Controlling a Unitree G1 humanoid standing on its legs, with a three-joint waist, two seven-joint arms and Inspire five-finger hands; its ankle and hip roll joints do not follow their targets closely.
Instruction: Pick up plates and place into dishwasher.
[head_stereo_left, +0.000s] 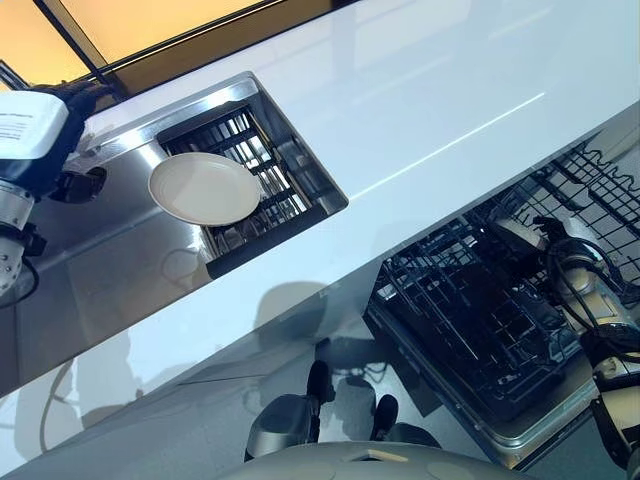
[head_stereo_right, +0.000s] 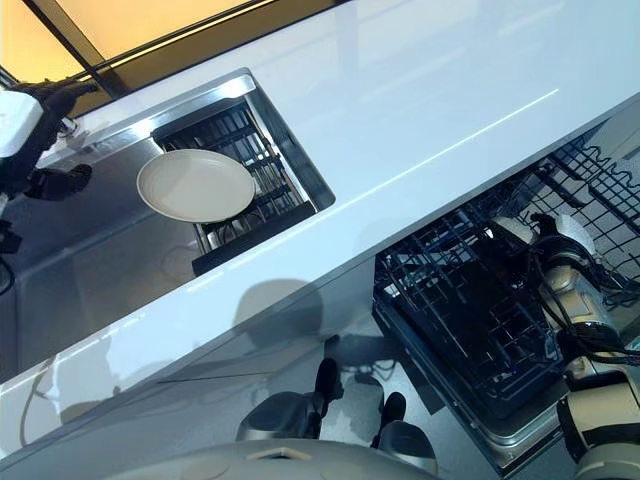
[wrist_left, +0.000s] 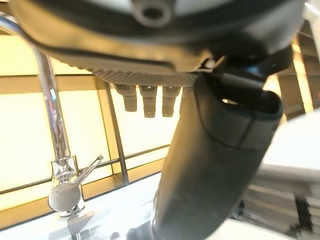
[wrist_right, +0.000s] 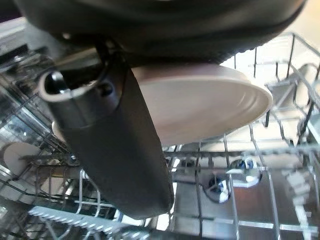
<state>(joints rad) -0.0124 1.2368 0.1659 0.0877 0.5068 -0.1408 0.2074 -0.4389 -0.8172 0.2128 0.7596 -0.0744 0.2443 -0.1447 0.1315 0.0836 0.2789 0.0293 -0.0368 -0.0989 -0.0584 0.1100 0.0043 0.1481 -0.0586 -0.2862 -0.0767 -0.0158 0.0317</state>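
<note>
A cream plate (head_stereo_left: 205, 188) lies flat on the black wire rack (head_stereo_left: 285, 165) inside the steel sink (head_stereo_left: 110, 260). My left hand (head_stereo_left: 78, 183) hovers over the sink's far left, apart from that plate; its thumb (wrist_left: 215, 170) and fingers (wrist_left: 150, 102) hold nothing. A second cream plate (wrist_right: 215, 105) is being let go by my right hand (head_stereo_left: 548, 240), thumb (wrist_right: 115, 150) across its face, just above the wires of the pulled-out dishwasher rack (head_stereo_left: 470, 320) at the lower right.
A chrome tap (wrist_left: 62, 190) stands behind the sink. The long white counter (head_stereo_left: 450, 110) runs between sink and dishwasher. Upright wire tines (wrist_right: 280, 145) of the rack surround the second plate.
</note>
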